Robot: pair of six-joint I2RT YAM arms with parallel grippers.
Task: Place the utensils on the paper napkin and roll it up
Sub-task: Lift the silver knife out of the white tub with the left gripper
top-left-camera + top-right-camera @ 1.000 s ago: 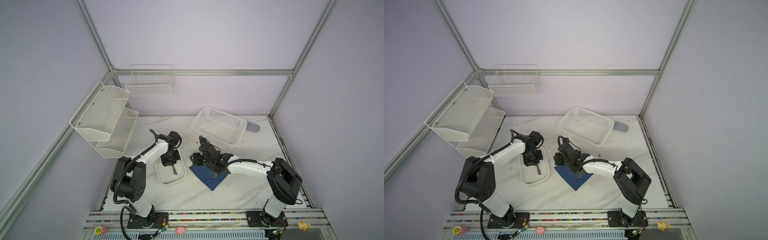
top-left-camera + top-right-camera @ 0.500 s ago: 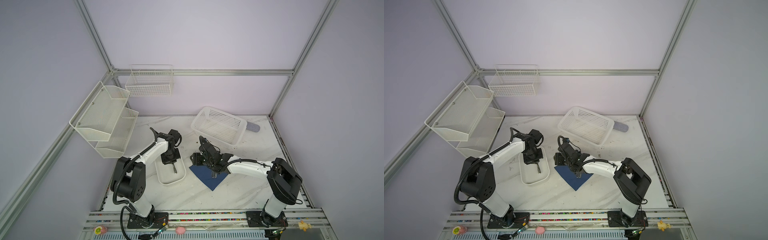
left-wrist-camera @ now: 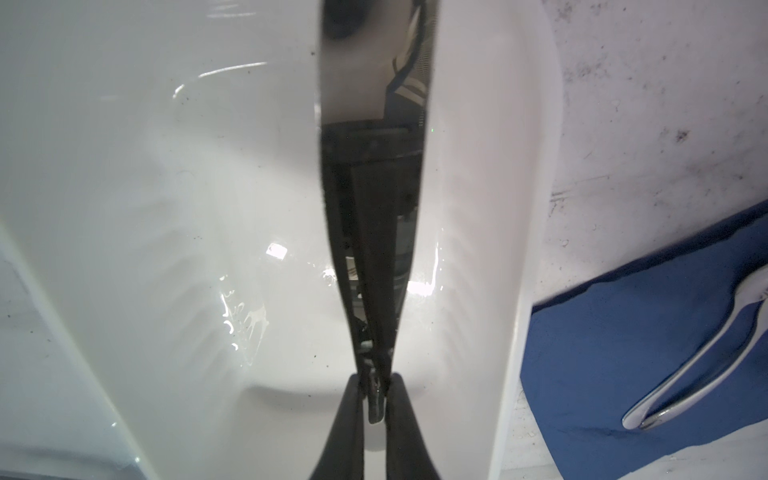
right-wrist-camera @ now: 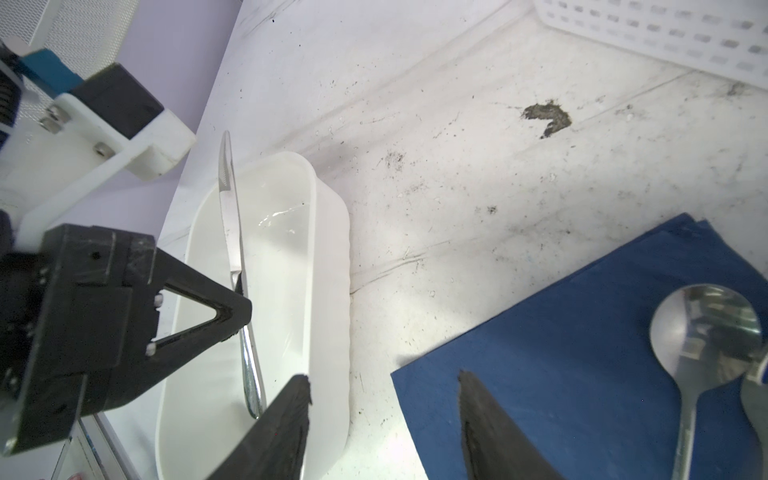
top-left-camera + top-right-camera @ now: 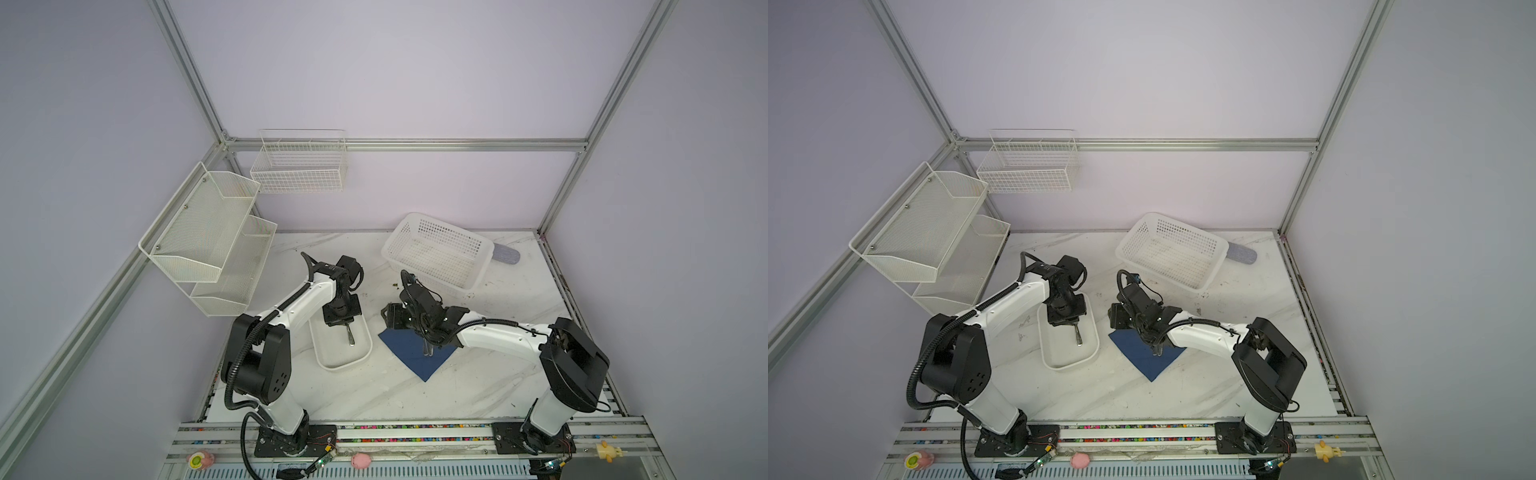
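Left gripper clamps the knife over the white dish; right gripper hangs spread, empty, at the paper napkin edge.

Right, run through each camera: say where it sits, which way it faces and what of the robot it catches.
Both top views: high above the front edge of the table, looking down toward the back wall; left arm and right arm whole.
Left wrist: on the left arm, looking along the shut left claw and its knife into the white dish.
Right wrist: on the right arm, looking past the open right claw at dish and napkin.
Shared: both wrist views show knife, dish, napkin.
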